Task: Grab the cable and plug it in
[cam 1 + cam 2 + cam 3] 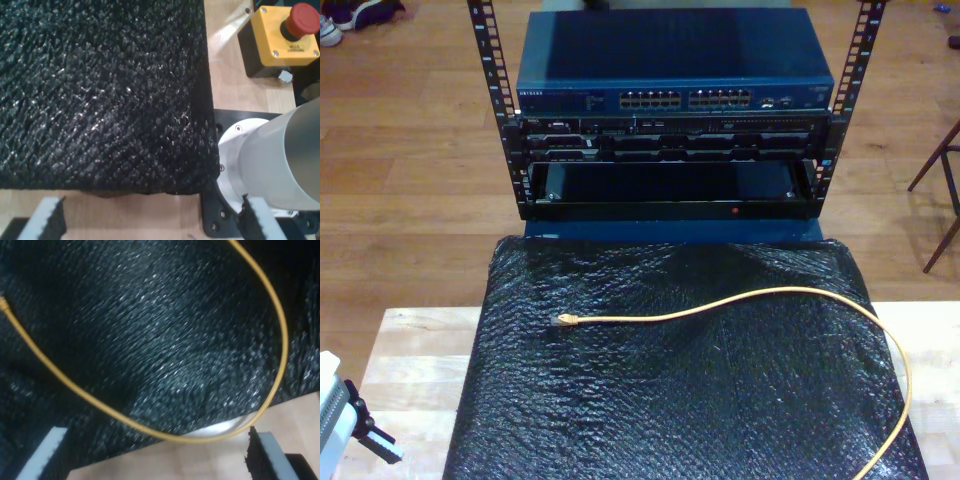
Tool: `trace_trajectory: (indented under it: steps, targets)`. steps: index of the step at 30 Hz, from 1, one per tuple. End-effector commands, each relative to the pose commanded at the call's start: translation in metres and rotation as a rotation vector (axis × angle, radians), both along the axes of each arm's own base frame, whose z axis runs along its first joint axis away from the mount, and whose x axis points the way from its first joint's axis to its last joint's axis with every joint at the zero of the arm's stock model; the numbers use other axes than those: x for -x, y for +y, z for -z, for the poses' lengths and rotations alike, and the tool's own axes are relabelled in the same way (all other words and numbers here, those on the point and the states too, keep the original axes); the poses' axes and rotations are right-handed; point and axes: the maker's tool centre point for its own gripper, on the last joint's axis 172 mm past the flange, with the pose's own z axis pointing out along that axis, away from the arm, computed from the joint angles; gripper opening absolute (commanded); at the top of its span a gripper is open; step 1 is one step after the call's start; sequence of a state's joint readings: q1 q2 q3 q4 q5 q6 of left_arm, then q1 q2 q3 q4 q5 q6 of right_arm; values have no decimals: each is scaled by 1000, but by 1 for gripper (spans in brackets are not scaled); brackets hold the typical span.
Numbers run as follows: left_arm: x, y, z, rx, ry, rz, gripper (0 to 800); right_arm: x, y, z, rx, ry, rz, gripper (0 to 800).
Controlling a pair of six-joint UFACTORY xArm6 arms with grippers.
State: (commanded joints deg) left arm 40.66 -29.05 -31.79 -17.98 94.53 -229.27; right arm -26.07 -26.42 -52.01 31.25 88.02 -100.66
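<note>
The cable [800, 290] is thin and yellow-orange and lies on a black mat [670, 400]. Its plug [563, 320] rests toward the exterior view's left, and the cord curves off to that view's lower right. In the second wrist view the cable [284, 335] loops over the mat, with my second gripper [157, 455] open and empty just short of the loop. My first gripper [154, 220] is open over the wooden table, at a corner of the mat [100, 90], and holds nothing. A blue switch [670, 85] with rows of ports sits in a rack behind the mat.
A yellow emergency-stop box [280, 40] with a red button stands on the table beside a white arm base [270, 160]. Part of an arm [345, 425] shows at the exterior view's lower left edge. Rack posts [490, 90] flank the switch.
</note>
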Motion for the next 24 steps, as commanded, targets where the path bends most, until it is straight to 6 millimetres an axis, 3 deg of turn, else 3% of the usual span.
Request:
trace_trajectory:
  steps: [6,24]
  targets:
    - [0,-1,1,5,2,-2,800,-25,28,1,32,-33,-19,798]
    - [1,-2,5,15,15,-3,799,-83,157,21,57,-26,-168,797]
